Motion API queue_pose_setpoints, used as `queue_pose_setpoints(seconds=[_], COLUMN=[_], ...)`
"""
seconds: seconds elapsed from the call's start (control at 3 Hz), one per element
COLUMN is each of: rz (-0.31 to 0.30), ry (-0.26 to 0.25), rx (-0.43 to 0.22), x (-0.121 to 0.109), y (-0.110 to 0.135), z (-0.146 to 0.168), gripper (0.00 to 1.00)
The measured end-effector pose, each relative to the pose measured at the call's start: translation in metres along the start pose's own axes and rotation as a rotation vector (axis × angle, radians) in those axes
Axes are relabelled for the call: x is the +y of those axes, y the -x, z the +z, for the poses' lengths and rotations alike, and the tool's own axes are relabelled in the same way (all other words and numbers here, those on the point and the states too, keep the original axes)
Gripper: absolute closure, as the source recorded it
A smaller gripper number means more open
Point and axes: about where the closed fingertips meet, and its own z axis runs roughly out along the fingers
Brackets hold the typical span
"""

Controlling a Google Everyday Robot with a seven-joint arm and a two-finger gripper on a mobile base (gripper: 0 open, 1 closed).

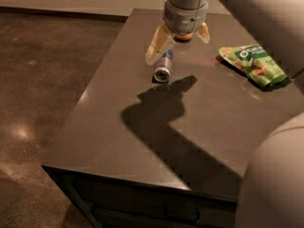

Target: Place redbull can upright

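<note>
Starting at the left edge of the tabletop (102, 94), you have bare surface until you reach the redbull can (163, 66), which sits left of the middle and nearer the far edge than the near one. It lies on its side, one silver end turned toward the near edge and its blue and silver body pointing toward the far edge. So the main thing is not yet done: the can is flat, not standing. Just right of it and above hangs the gripper (178, 46), its two pale fingers (156, 45) spread wide with nothing held. The finger nearer the left edge hangs well above the height of the can, and it does not touch the metal. An orange patch (183, 37) shows under the wrist between the fingers; what it is, you cannot tell. Further right, toward the far right corner, the green snack bag (251, 63) lies well apart from the can. By my reading nothing counts as finished: you have yet to close on the can, tip it onto one end, set it down and let go
</note>
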Motion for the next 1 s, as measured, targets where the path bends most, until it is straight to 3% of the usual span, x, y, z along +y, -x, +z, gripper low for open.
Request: queue_pose_setpoints(seconds=[0.33, 1.0], rz=[0.078, 0.065], ry=[0.011, 0.003], rx=[0.007, 0.012], x=[-0.0026, 0.0024], y=[0.0054, 0.0153], z=[0.0144, 0.0186], gripper=[0.0, 0.0])
